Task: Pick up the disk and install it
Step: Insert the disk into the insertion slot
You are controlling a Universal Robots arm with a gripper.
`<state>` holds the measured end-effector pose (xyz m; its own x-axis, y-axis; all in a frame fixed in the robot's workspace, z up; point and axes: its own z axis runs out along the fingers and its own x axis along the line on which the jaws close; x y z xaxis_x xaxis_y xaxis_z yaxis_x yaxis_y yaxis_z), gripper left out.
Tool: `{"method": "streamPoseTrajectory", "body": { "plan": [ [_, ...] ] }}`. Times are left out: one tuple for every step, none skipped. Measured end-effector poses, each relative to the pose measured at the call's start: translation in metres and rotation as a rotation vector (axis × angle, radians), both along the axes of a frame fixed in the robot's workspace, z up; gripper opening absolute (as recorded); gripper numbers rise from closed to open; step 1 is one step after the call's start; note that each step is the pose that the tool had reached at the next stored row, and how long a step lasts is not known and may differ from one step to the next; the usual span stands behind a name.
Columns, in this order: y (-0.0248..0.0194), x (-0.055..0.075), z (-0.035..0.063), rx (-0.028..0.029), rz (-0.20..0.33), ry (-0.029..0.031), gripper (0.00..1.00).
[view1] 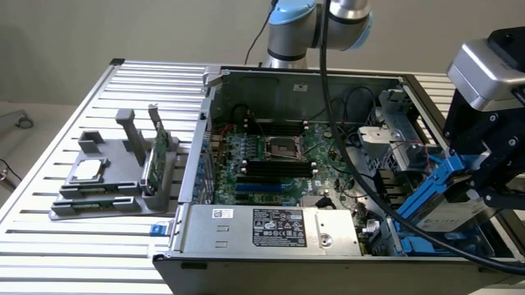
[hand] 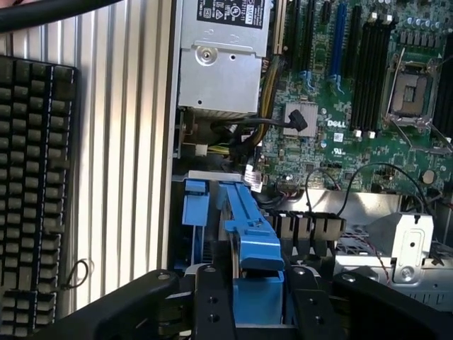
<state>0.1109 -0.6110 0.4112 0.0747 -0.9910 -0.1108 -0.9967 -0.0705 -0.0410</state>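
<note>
The gripper (view1: pixel 482 184) gripped the disk (view1: pixel 449 214), its fingers (hand: pixel 212 312) pressed against either side of the blue frame (hand: pixel 249 234). The disk hung tilted over the drive bay in the corner of the open computer case (view1: pixel 303 77), on the exterior view's right, beside the motherboard (view1: pixel 275 163). The power supply (view1: pixel 271 227) sat nearby, and a keyboard (hand: pixel 35 184) lay on the slatted table (view1: pixel 98 110).

You see your tool (view1: pixel 480 184) clamped on the blue-framed disk (view1: pixel 456 216), holding it tilted over a corner of the open computer case (view1: pixel 287 92), at the exterior view's right.
</note>
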Motion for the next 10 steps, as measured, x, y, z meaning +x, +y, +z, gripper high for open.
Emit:
{"method": "streamPoseTrajectory", "body": {
  "plan": [
    [-0.0002,0.0001,-0.0002,0.0019,0.002,0.0002,0.33],
    [-0.0005,0.0003,-0.0004,0.004,0.004,0.0004,0.34],
    [-0.0007,0.0005,-0.0006,0.006,0.005,0.0007,0.34],
    [-0.001,0.0006,-0.0007,0.008,0.007,0.0009,0.34],
    [-0.0012,0.0008,-0.0009,0.0101,0.009,0.0012,0.34],
    [-0.0014,0.001,-0.0012,0.0132,0.011,0.0014,0.34],
    [-0.0016,0.0011,-0.0016,0.0168,0.012,0.0014,0.35],
    [-0.0019,0.0012,-0.0015,0.0189,0.013,0.0015,0.35],
    [-0.0021,0.0011,-0.0012,0.0201,0.014,0.0015,0.42],
    [-0.0021,0.0011,-0.0011,0.0213,0.015,0.0015,0.42]
  ]
}}
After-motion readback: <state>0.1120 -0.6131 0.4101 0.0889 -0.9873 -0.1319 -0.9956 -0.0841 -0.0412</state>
